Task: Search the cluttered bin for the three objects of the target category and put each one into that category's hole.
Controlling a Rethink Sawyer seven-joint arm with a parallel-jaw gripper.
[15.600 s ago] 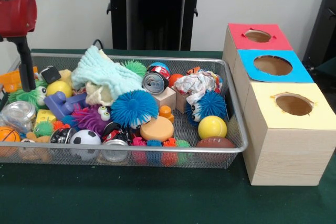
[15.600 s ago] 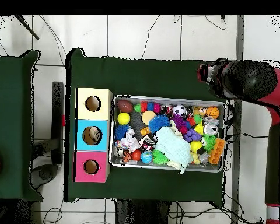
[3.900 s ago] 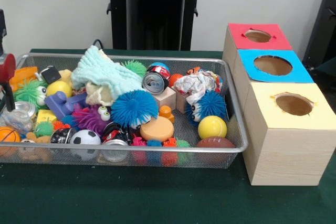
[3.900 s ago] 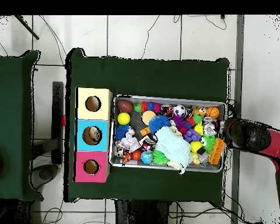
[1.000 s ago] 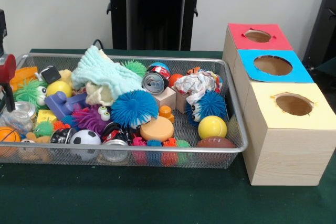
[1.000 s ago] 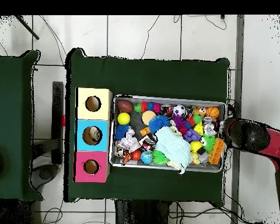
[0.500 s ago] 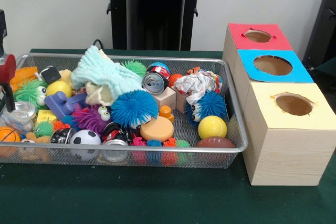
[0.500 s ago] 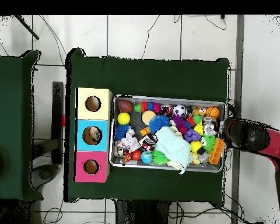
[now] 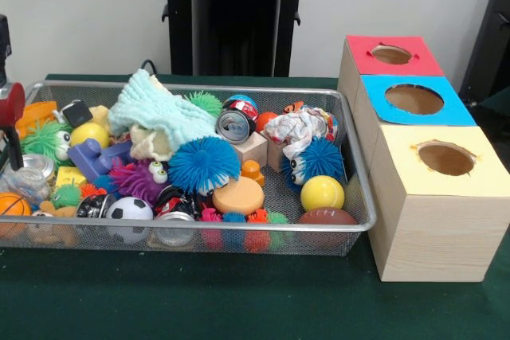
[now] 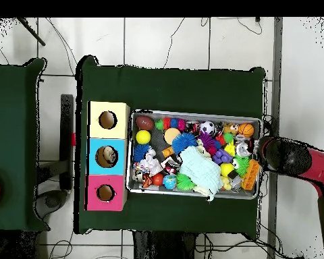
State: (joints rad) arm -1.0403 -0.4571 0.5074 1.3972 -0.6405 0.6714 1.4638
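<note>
While the red and black arm's gripper hangs at the far left edge of the front view, over the end of the silver wire-mesh bin, I cannot tell whether it is open or shut, since only part of it shows. The target category is not stated, so the likely candidates are a judgement: several balls lie in the bin, among them a small orange basketball at lower left just below the gripper, a black-and-white soccer ball and a smooth yellow ball toward lower right. At the right stands a wooden box row with a red-topped hole, a blue-topped hole and a yellow-topped hole. To do this well, descend straight onto one exposed, uncrowded piece, avoiding the pale green knitted cloth and the bin's rim.
</note>
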